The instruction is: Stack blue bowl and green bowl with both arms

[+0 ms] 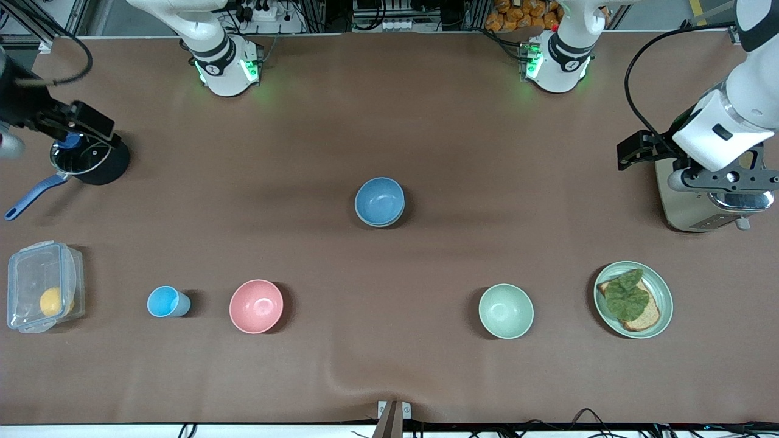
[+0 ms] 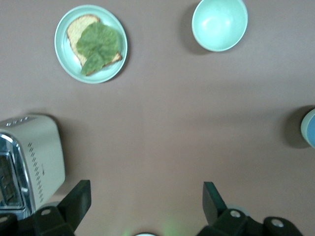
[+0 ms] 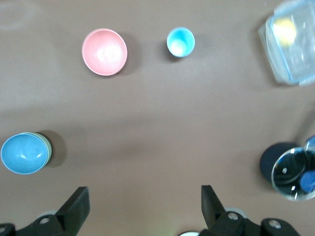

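Observation:
The blue bowl (image 1: 379, 199) sits nested in a pale green bowl (image 1: 381, 225) at the middle of the table; only the green rim shows under it. The pair also shows in the right wrist view, blue bowl (image 3: 22, 153) and green rim (image 3: 47, 149), and at the edge of the left wrist view (image 2: 310, 130). A second, mintier green bowl (image 1: 506, 311) (image 2: 219, 23) stands alone, nearer the front camera toward the left arm's end. My left gripper (image 1: 727, 188) (image 2: 145, 189) is open and empty over the toaster. My right gripper (image 1: 76, 131) (image 3: 143, 191) is open and empty over the pan.
A toaster (image 1: 694, 207) and a green plate with toast and a leaf (image 1: 663, 301) are at the left arm's end. A pink bowl (image 1: 256, 306), a light-blue cup (image 1: 165, 302), a clear lidded box (image 1: 39, 295) and a lidded pan (image 1: 82, 159) are toward the right arm's end.

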Controlling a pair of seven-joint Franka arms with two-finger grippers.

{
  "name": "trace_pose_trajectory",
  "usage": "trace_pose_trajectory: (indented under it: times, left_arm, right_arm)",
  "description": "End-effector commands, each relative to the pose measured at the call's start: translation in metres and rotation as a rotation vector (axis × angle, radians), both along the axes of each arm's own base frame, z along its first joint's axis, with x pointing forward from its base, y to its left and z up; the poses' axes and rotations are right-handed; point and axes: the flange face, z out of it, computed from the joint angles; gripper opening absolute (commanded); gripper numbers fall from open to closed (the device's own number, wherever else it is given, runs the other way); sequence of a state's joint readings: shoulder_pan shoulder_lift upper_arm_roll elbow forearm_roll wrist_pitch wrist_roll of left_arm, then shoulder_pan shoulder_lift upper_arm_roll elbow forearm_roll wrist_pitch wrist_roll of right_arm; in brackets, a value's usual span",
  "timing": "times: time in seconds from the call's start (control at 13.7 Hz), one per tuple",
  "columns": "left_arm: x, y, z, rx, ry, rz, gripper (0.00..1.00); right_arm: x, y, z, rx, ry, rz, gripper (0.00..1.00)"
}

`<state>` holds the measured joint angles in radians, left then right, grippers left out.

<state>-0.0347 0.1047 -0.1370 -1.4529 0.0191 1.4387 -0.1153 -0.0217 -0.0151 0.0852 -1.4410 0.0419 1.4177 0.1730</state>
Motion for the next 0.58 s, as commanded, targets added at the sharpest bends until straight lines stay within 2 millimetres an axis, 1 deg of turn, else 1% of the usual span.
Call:
trace_pose_trajectory:
  times: [0.0, 0.07, 0.15, 0.22, 0.51]
  left_arm:
    - [-0.025, 0.000, 0.027, 0.032, 0.017, -0.028, 1.00]
    - [-0.035, -0.004, 0.034, 0.036, 0.025, -0.035, 1.00]
    - [-0.038, -0.007, 0.035, 0.039, 0.034, -0.030, 1.00]
    - [-0.040, -0.018, 0.037, 0.036, 0.030, -0.043, 1.00]
    - [-0.039, -0.021, 0.038, 0.026, 0.023, -0.048, 1.00]
  right_arm:
    - [-0.005, -0.002, 0.023, -0.017, -0.083, 0.051, 1.00]
    - [-0.004, -0.003, 0.023, -0.020, -0.088, 0.055, 1.00]
    - [-0.004, -0.003, 0.023, -0.022, -0.087, 0.078, 1.00]
    - [-0.004, -0.004, 0.022, -0.032, -0.087, 0.116, 1.00]
    - [-0.006, -0.006, 0.022, -0.041, -0.078, 0.128, 1.00]
